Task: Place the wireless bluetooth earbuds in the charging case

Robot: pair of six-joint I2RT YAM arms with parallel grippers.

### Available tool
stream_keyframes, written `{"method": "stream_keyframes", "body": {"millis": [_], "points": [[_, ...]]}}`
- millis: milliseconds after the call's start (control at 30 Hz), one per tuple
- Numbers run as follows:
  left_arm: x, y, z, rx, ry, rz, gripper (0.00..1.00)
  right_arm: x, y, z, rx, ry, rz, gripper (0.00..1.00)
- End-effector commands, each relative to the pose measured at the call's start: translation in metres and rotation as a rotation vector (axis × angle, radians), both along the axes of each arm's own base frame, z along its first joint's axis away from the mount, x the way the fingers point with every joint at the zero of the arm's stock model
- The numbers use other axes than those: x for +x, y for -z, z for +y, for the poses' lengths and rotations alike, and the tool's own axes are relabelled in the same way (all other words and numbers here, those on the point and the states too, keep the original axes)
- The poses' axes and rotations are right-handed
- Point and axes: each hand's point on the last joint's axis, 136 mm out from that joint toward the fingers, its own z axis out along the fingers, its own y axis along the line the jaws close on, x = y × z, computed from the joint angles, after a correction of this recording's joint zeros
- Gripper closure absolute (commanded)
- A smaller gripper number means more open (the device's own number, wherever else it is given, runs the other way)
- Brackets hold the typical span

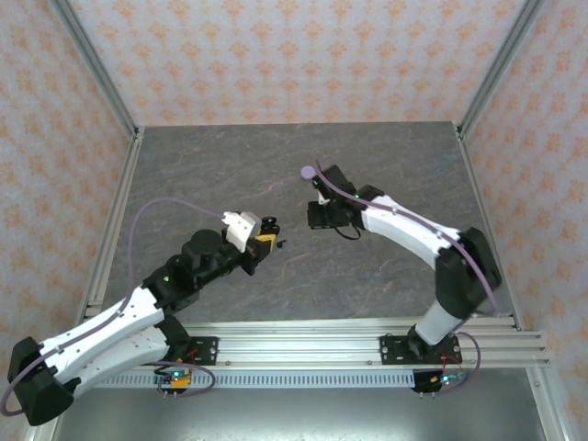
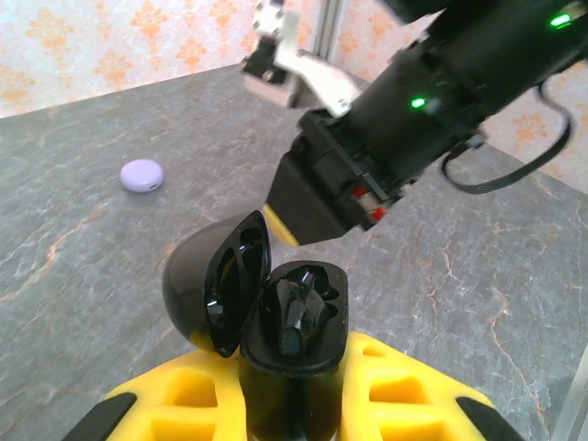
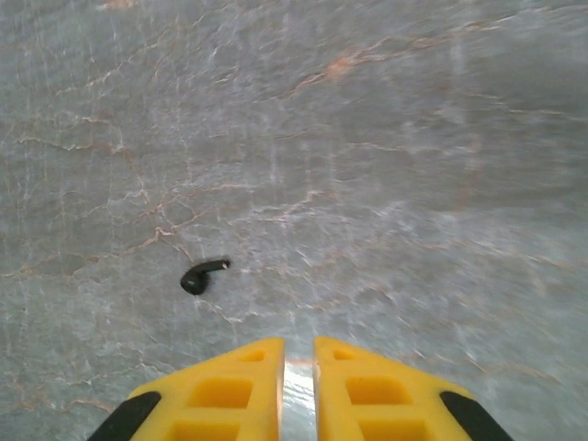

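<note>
Yellow fingers of the left hand are pinched on the black charging case, holding it up off the desk with its lid swung open to the left. One black earbud sits in a socket. The socket beside it looks empty, though the glossy black plastic makes this hard to confirm.

The other black earbud lies loose on the desk between the two arms, just right of the left hand in the overhead view. The right hand hovers above the desk with its fingers nearly pressed together, a thin slit between them and nothing in it. The earbud lies ahead of those fingertips and to their left, apart from them. A lavender case rests shut at the far side, well away from both.

By my reading, the step in hand is fetching the second black earbud. The next move calls for spreading the right fingers, shifting left until they straddle the earbud, then lowering to the desk and pinching so tiny a piece without flicking it away. After that, its stem must be turned to match the free socket.
</note>
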Motion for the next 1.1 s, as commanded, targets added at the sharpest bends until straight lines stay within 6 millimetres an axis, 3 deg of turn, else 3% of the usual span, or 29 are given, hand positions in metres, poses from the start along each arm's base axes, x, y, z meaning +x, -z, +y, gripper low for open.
{"method": "stream_keyframes", "body": {"millis": [0, 133, 367, 567, 1067], "points": [[-0.006, 0.017, 0.017, 0.031, -0.065, 0.065, 0.84, 0.011, 0.006, 0.032, 0.079, -0.087, 0.034, 0.85], [-0.009, 0.015, 0.024, 0.023, -0.085, 0.068, 0.84, 0.019, 0.029, 0.057, 0.108, -0.144, 0.099, 0.89], [-0.012, 0.012, 0.028, 0.014, -0.093, 0.059, 0.83, 0.023, 0.058, 0.079, 0.081, -0.185, 0.168, 0.92], [-0.012, 0.011, 0.028, 0.01, -0.092, 0.057, 0.83, 0.018, 0.079, 0.083, 0.041, -0.206, 0.226, 0.92], [-0.013, 0.012, 0.028, 0.005, -0.092, 0.065, 0.83, -0.009, 0.104, 0.074, -0.045, -0.252, 0.305, 0.91]]}}
